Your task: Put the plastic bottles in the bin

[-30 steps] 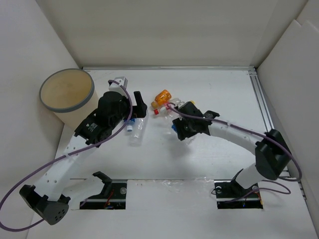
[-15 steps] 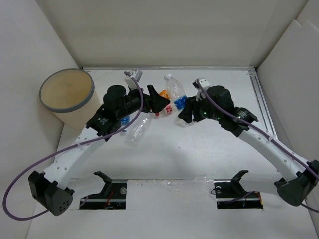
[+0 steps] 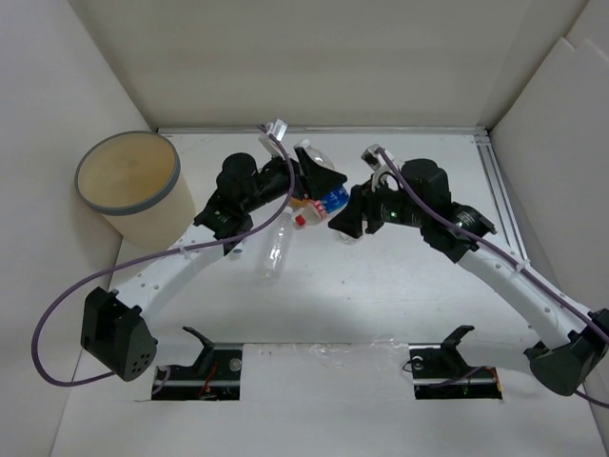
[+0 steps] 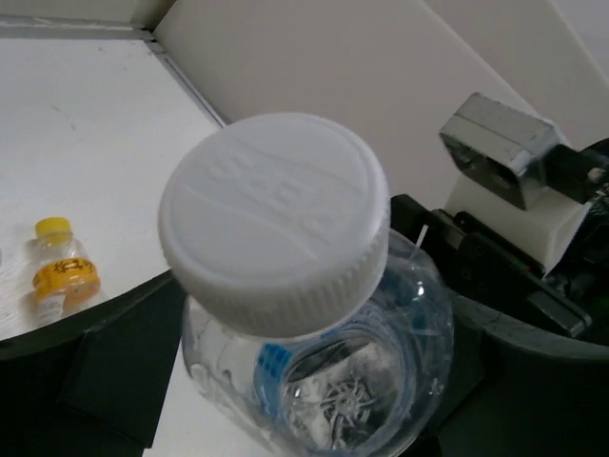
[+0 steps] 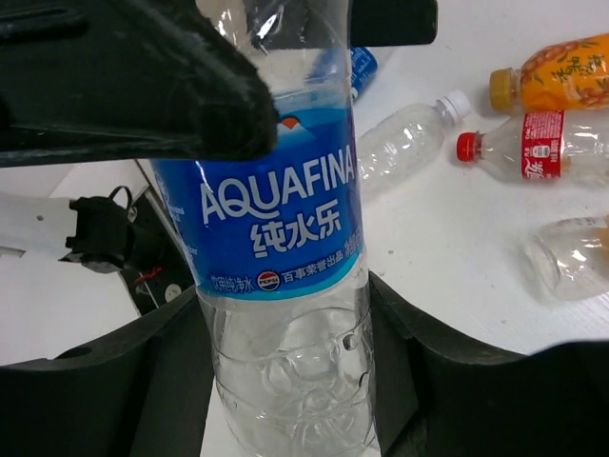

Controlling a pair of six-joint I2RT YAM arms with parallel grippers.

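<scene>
A clear Aquafina bottle with a blue label [image 3: 331, 200] is held above the table between both arms. My right gripper [image 3: 344, 219] is shut on its lower body [image 5: 285, 371]. My left gripper [image 3: 319, 179] stands open round its upper part, and its white cap [image 4: 276, 219] faces the left wrist camera. On the table lie a clear bottle [image 3: 276, 246], an orange bottle [image 5: 561, 71], a red-labelled bottle [image 5: 533, 148] and a small yellow-capped one [image 4: 62, 262]. The bin [image 3: 128, 176] stands at the far left.
White walls enclose the table on three sides. A blue-labelled bottle lies near the others. The right arm's wrist camera block [image 4: 514, 171] is close to my left gripper.
My left gripper has moved right and up, from beside the bottle to round its upper part. My right gripper has tilted the bottle toward the left arm. The clear bottle on the table has shifted slightly.
</scene>
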